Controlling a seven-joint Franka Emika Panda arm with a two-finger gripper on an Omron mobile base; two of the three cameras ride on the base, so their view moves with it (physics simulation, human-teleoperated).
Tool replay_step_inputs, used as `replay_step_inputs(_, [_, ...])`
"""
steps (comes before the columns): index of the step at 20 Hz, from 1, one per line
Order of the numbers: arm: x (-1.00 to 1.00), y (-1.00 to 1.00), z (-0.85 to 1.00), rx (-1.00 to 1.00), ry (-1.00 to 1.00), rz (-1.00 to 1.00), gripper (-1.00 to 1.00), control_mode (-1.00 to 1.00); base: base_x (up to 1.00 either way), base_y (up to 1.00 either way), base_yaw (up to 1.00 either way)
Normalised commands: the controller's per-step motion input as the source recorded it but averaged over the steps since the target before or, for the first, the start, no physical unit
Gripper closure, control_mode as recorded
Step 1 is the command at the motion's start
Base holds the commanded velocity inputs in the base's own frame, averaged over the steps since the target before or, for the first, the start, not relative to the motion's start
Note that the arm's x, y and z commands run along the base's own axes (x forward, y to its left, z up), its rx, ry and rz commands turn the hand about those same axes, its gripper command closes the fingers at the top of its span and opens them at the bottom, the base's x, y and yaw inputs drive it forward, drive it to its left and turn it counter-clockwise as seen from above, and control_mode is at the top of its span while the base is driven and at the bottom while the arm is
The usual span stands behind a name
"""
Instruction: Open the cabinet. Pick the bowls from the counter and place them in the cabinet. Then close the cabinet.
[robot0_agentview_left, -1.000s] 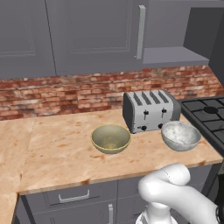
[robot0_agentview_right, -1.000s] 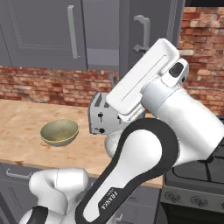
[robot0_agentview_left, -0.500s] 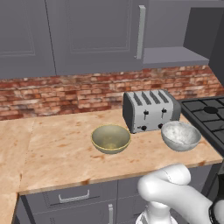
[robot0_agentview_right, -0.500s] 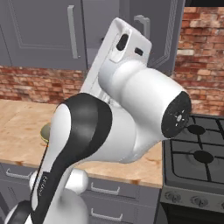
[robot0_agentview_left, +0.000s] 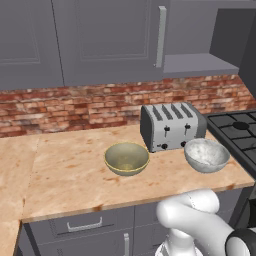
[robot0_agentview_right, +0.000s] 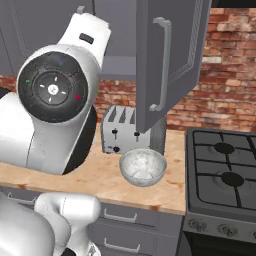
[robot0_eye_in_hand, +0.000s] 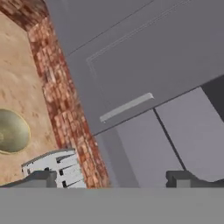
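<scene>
On counter (robot0_agentview_left: 65, 175): two bowls (robot0_agentview_left: 126, 158), toaster (robot0_agentview_left: 171, 126).

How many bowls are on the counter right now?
2. The olive-tan bowl sits left of the toaster; the white marbled bowl sits at the toaster's front right, near the stove.

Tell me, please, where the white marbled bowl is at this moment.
The white marbled bowl sits on the counter near its front edge, just in front of the toaster, between the olive bowl and the stove.
</scene>
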Motion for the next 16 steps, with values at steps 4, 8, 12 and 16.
replay_step_inputs(4, [0.15, 0.36, -0.51, -0.21, 0.00, -0.45, -1.00, -1.00, 0.00, 0.00, 0.00])
replay_step_inputs(8, [0.33, 0.21, -0.57, -0.19, 0.00, -0.51, -1.00, -1.00, 0.00, 0.00, 0.00])
replay_step_inputs(12, [0.53, 0.09, -0.27, -0.17, 0.00, -0.53, -1.00, -1.00, 0.00, 0.00, 0.00])
replay_step_inputs(16, [0.57, 0.00, 0.00, -0.14, 0.14, -0.54, -1.00, -1.00, 0.00, 0.00, 0.00])
